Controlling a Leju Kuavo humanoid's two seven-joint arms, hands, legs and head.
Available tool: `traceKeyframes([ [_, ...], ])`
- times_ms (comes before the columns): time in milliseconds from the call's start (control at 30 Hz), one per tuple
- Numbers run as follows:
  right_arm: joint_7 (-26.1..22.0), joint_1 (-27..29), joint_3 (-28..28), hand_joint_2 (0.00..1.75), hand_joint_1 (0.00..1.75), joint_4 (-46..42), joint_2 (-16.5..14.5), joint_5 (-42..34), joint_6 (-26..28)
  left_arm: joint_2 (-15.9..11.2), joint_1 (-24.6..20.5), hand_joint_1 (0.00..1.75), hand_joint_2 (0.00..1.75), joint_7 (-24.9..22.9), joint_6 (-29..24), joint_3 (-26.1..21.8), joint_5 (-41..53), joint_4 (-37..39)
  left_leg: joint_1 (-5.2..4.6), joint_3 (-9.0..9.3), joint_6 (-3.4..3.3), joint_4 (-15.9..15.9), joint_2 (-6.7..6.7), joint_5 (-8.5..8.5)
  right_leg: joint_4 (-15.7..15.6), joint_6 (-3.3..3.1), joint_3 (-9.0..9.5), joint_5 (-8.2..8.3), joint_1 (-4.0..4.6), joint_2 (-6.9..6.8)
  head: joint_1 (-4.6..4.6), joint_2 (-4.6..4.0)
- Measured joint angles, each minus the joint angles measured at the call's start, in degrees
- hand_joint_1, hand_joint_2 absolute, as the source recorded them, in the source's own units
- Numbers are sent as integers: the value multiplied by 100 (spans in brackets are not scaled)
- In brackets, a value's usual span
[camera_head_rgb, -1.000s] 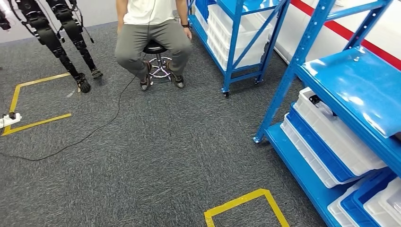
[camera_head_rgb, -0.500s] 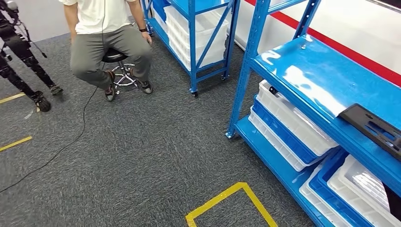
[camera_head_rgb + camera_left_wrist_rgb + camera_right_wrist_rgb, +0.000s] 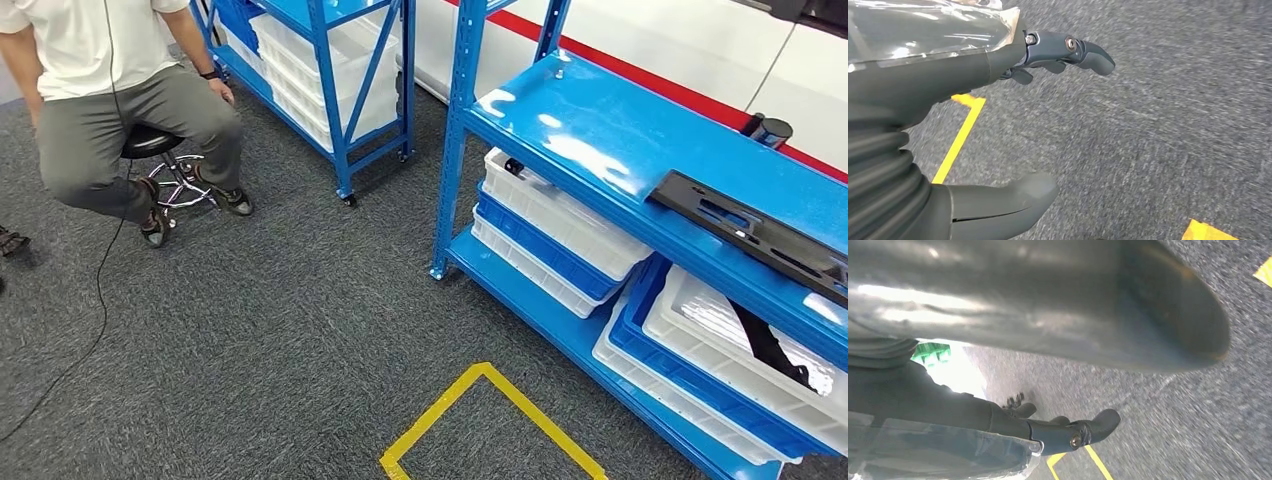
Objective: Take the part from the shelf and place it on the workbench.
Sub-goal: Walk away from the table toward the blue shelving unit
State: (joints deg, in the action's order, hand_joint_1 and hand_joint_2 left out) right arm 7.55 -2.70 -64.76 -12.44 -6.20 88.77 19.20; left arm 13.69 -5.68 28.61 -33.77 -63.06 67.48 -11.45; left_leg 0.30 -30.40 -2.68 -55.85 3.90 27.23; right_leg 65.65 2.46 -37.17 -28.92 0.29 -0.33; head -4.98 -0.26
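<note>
On shelf: part [image 3: 752, 234], a long black panel, lies flat on the blue shelf's [image 3: 600, 130] top deck, untouched.
Hands: left robot hand [image 3: 998, 120] and right robot hand [image 3: 1048, 432] hang over carpet, fingers apart, holding nothing.
Risk: part is long; an off-centre grip could tip it or clip the shelf post.
Views: head view shows shelf, bins and a seated person [image 3: 110, 90]; wrist views show hand pose.

Open carpet [image 3: 300, 330] ahead; shelf post [image 3: 452, 150] and stacked bins [image 3: 560, 225] crowd the lower shelf.
</note>
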Motion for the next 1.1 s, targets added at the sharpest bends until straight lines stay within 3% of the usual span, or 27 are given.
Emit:
traceKeyframes([
  [67, 0, -9, -1, 0, 0, -3, 13, 5, -11, 16, -13, 0, 175, 1, -3, 0, -2, 1, -21, 47, 5, 9, 117, 23, -833, -77, 472, 236, 80, -276, 14, -1],
  [100, 0, -20, -1, 0, 0, -5, 20, 7, -16, 22, -18, 0, 175, 1, -5, 0, -2, 1, -26, 68, 19, 16, 172, 36, -1061, -127, 588, 290, 117, -372, 20, -1],
  [133, 0, -26, -1, 0, 0, -8, 28, 8, -17, 32, -22, 0, 175, 2, -7, 0, -2, 1, -26, 89, 38, 25, 227, 48, -1133, -174, 611, 298, 140, -404, 28, -1],
  [167, -1, -25, -1, 0, 0, -8, 33, 8, -18, 38, -25, 0, 175, 2, -9, 1, -3, 1, -29, 111, 57, 39, 284, 58, -1152, -197, 606, 310, 140, -347, 27, -1],
  [200, -1, -20, -1, 0, 0, -9, 39, 8, -18, 44, -28, 0, 175, 3, -10, 1, -3, 1, -25, 131, 79, 44, 323, 81, -1191, -224, 638, 331, 90, -276, 21, 0],
  [267, 2, -13, -1, 0, 0, -9, 37, 7, -21, 47, -32, 0, 175, 5, -14, 2, -3, 1, -11, 90, 124, -152, 129, 248, -1275, -277, 726, 388, -15, -143, 34, -1],
  [333, 5, -24, -1, 0, 0, -9, 22, 7, -29, 32, -22, 0, 175, 7, -16, 1, -3, 0, 21, -188, 178, -839, -233, 640, -1305, -315, 768, 420, -76, -4, 52, -1],
  [400, 6, -30, -1, 0, 0, -9, 9, 9, -41, 13, -3, 0, 175, 7, -17, -1, -7, 0, 52, -543, 233, -1582, -378, 950, -1293, -328, 761, 424, -91, 162, 55, 0],
  [433, 6, -26, -1, 0, 0, -8, 1, 9, -48, 3, 3, 0, 175, 6, -18, -2, -10, 0, 72, -620, 262, -1711, -391, 945, -1283, -326, 761, 423, -99, 249, 55, 0],
  [467, 6, -21, -1, 0, 0, -8, -4, 10, -55, -7, 5, 0, 175, 5, -18, -3, -13, 0, 102, -583, 290, -1595, -401, 807, -1265, -316, 764, 418, -113, 339, 54, 0],
  [500, 6, -18, -1, 0, 0, -8, -8, 12, -63, -16, 6, 0, 175, 5, -17, -4, -15, 0, 143, -452, 325, -1286, -442, 585, -1235, -294, 765, 405, -131, 429, 52, 0],
  [567, 12, -24, -1, 0, 0, -9, -7, 18, -74, -25, 14, 0, 175, 4, -19, -5, -16, 3, 246, -141, 396, -529, -716, 203, -1122, -216, 709, 357, -138, 596, 49, 0],
  [633, 35, -39, -1, 0, 0, -9, 1, 25, -77, -25, 27, 0, 175, 2, -24, -7, -16, 8, 278, -23, 385, -180, -929, 112, -1042, -111, 593, 346, -108, 736, 55, 0],
  [700, 61, -24, -1, 0, 0, -9, 5, 30, -77, -21, 34, 0, 175, -2, -30, -6, -16, 9, 227, -29, 287, -152, -846, 109, -1040, -17, 495, 382, -95, 870, 62, 0],
  [733, 71, -6, -1, 0, 0, -8, 4, 32, -78, -19, 32, 0, 175, -2, -34, -6, -16, 8, 209, -24, 239, -140, -771, 92, -1014, 14, 452, 380, -107, 815, 63, 0],
  [800, 89, 7, -1, 0, 0, -7, -7, 39, -80, -21, 23, 0, 175, -1, -42, -6, -15, 4, 196, -5, 153, -111, -606, 68, -657, 23, 251, 225, -103, 480, 27, 0],
  [833, 95, -1, -1, 0, 0, -7, -14, 41, -81, -25, 19, 0, 175, 0, -46, -7, -14, 3, 182, 5, 130, -109, -518, 68, -291, 13, 67, 79, -103, 270, 6, 0],
  [867, 100, -14, -1, 0, 0, -7, -19, 43, -81, -26, 20, 0, 175, 0, -48, -7, -13, 3, 164, 7, 113, -108, -425, 73, 148, 2, -155, -81, -91, 161, -11, 0],
  [933, 107, -22, -1, 0, 0, -7, -20, 43, -81, -28, 25, 0, 175, -1, -48, -7, -12, 4, 133, 15, 97, -109, -236, 85, 760, 22, -468, -246, -91, 104, -10, 0],
  [967, 110, -15, -1, 0, 0, -7, -21, 43, -81, -28, 23, 0, 175, -1, -46, -7, -12, 4, 122, 24, 91, -108, -158, 93, 733, 50, -451, -200, -89, 89, -9, 0],
  [1000, 114, -6, -1, 0, 0, -7, -20, 43, -81, -28, 18, 0, 175, 0, -42, -6, -11, 4, 117, 38, 87, -106, -88, 100, 457, 78, -304, -78, -86, 57, -9, 0],
  [1033, 116, -2, -1, 0, 0, -7, -20, 43, -81, -26, 9, 0, 175, 2, -37, -5, -10, 4, 115, 55, 89, -103, -32, 106, -11, 86, -49, 82, -69, -49, -10, 0],
  [1100, 122, -24, -1, 0, 0, -8, -13, 43, -80, -17, -3, 0, 175, 8, -20, -4, -4, 4, 106, 95, 118, -86, 71, 125, -810, 25, 363, 314, 15, -343, -8, 0],
])
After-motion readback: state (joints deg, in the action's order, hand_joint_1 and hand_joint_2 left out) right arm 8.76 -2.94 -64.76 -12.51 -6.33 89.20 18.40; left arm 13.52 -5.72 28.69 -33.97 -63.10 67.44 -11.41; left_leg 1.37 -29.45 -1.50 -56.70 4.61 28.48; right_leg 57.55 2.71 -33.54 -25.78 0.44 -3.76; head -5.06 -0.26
